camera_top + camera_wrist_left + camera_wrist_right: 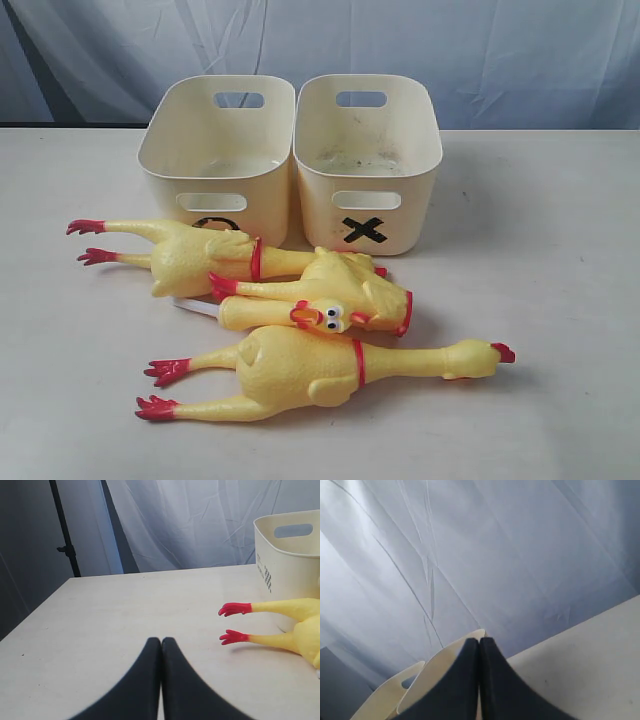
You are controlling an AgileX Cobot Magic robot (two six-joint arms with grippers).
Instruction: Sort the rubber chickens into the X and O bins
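Waiting with my left tool point(161, 641) and right tool point(479, 641) pressed together on nothing, I judge sorting unstarted: all rubber chickens point(300, 372) lie on the surface point(545, 285), and the O bin point(168, 195) and X bin point(318, 215) are empty.

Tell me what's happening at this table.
Nothing is being handled right now. The rubber chickens lie in a pile on the table, just in front of the O bin and the X bin. The bins stand side by side with no chicken in either. The left gripper and the right gripper are both shut and hold nothing, so the sorting has not begun.
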